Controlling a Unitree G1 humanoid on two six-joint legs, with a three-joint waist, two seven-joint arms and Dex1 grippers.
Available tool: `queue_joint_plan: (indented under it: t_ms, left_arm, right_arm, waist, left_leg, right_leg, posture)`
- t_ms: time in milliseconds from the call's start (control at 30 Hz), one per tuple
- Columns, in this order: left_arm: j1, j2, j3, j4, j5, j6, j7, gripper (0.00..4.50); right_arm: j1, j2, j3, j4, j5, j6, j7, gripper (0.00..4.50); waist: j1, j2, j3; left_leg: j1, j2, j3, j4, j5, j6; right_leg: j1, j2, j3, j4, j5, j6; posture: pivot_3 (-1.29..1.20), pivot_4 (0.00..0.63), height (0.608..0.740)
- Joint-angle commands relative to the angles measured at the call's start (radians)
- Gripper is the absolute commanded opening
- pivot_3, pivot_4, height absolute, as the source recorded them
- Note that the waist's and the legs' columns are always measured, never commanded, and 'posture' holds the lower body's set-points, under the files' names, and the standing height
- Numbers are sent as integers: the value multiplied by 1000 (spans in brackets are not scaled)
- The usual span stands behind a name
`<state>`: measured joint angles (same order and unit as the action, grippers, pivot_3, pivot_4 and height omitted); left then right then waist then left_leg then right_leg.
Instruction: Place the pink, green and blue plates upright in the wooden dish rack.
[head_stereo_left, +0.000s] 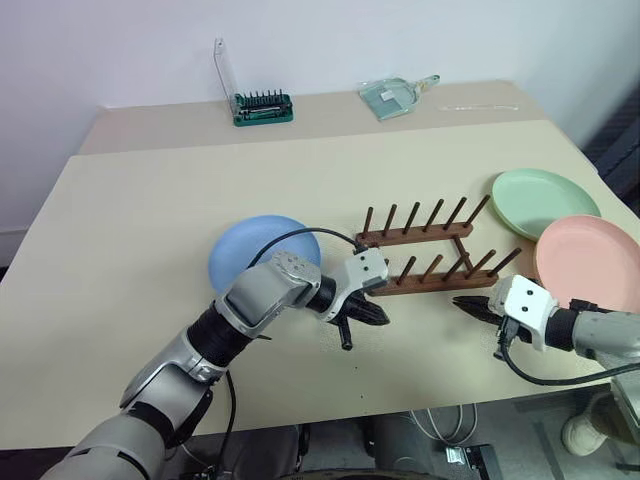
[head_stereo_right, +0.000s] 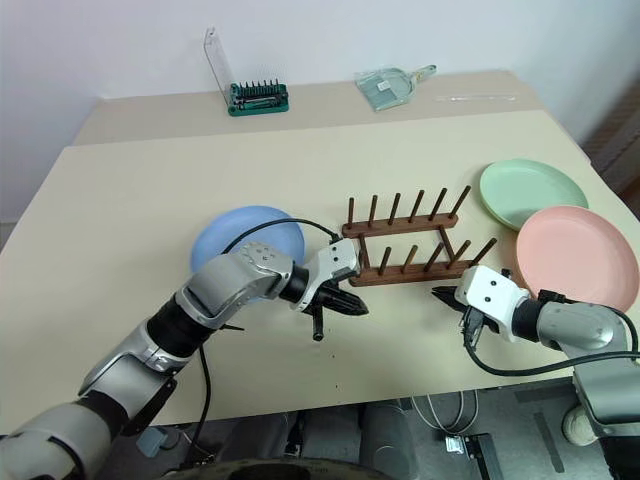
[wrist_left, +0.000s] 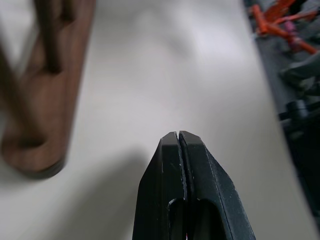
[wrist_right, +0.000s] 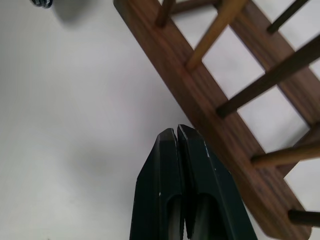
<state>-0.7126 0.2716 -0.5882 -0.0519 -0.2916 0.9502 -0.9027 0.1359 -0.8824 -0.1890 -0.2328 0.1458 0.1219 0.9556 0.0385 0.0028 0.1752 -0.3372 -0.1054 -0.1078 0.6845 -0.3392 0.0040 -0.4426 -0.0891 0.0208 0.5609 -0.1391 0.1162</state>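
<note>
While both grippers are pressed shut and empty, I see the wooden dish rack bare.
Left gripper sits at the rack's 7 o'clock, right gripper at 5; blue plate lies at 9, green plate and pink plate at 3.

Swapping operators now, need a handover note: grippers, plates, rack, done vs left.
Left gripper: shut, empty, over the table just in front of the wooden dish rack.
Right gripper: shut, empty, by the rack's near right end.
Blue plate: flat on the table, left of the rack, partly behind the left arm.
Green plate and pink plate: flat, right of the rack, pink nearer.
Done: nothing racked.
Left: all three plates.
</note>
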Motion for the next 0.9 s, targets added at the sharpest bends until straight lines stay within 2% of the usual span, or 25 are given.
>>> queue_joint_plan:
  t_ms: [33, 300, 467, 900]
  left_arm:
    - [-48, -38, -43, 50, 86, -78, 57, 0]
    - [-86, -96, -44, 148, 205, -179, 148, 0]
    - [-116, -156, 50, 260, 202, -157, 207, 0]
    - [-242, -177, 149, 565, 274, -374, 244, 0]
  right_arm:
    - [-36, -6, 20, 25, -38, -17, -26, 38]
    - [-161, 30, 90, 137, -132, -86, -127, 38]
    - [-248, 62, 136, 223, -190, -147, -182, 38]
    - [-465, 119, 221, 465, -272, -276, -265, 38]
  waist:
    - [1, 0, 0]
    - [-1, 0, 0]
    - [-1, 0, 0]
    - [-8, 0, 0]
  left_leg:
    - [0, 0, 0, 0, 0, 0]
    - [0, 0, 0, 0, 0, -1]
    - [0, 0, 0, 0, 1, -1]
    - [0, 0, 0, 0, 1, -2]
  right_leg:
    - [0, 0, 0, 0, 0, 0]
    - [0, 0, 0, 0, 0, 0]
    - [0, 0, 0, 0, 0, 0]
    - [-1, 0, 0, 0, 1, 0]
  posture:
    - [0, 150, 740]
    - [0, 150, 740]
    - [0, 150, 740]
    - [0, 150, 740]
